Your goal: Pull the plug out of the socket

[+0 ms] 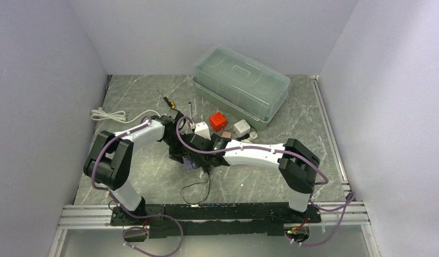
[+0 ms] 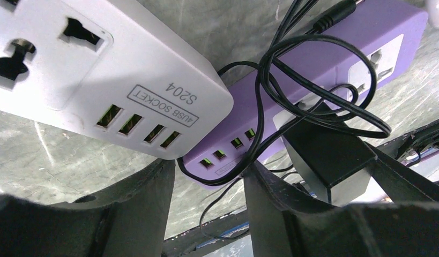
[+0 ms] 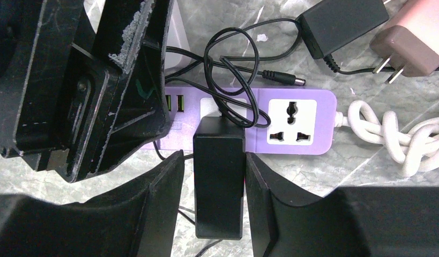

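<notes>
Right gripper (image 3: pixel 214 160) fingers fill the bottom of your right wrist view, so that's the closest thing you're looking at. They sit on either side of the black plug (image 3: pixel 219 187), which stands in the purple power strip (image 3: pixel 313 115) just left of its free outlet. Jaws are apart around it. The finger on the right of the frame looks to be against the plug, and the one on the left shows a thin sliver of gap, so no full squeeze that you can see. You've got a thin black cable (image 3: pixel 284 78) looping over the strip in the upper middle, and a knotted white cord (image 3: pixel 394 134) leaving the strip at the right edge. Upper right, a second black adapter (image 3: pixel 343 21) and a pinkish two-prong adapter (image 3: pixel 415 45) lie on the table (image 3: pixel 324 176).

Left gripper (image 2: pixel 209 176): in your left wrist view its fingers straddle the USB end of the purple strip at bottom centre, with a white power strip (image 2: pixel 99 69) just beside it, upper left. Whether those jaws actually pinch the strip, you can't tell.

From the top camera both grippers meet mid-frame, with a clear lidded box (image 1: pixel 241 85) well behind them.
</notes>
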You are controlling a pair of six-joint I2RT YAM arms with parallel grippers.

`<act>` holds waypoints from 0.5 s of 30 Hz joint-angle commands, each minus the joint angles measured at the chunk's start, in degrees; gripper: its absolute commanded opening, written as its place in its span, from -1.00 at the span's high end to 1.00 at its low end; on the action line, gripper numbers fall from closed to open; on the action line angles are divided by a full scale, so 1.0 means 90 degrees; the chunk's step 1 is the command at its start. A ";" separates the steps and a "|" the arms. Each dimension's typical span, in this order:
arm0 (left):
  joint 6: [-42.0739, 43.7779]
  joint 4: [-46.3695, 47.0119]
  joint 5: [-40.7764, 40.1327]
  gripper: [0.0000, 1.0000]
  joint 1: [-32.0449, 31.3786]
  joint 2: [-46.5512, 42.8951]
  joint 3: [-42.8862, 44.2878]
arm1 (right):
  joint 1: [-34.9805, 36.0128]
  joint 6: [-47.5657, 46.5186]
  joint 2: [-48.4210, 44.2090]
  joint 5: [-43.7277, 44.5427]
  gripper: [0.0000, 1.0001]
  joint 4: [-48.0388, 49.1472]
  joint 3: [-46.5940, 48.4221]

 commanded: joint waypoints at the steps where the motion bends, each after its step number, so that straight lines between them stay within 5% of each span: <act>1: -0.0048 0.0061 -0.0033 -0.07 -0.0057 0.0032 0.0198 | 0.0040 0.0044 0.0041 0.0056 0.06 -0.0057 0.0295; 15: -0.0037 -0.0112 -0.0521 0.04 -0.0250 0.0292 0.0298 | -0.0275 0.0561 -0.0334 -0.0237 0.38 0.0084 -0.0294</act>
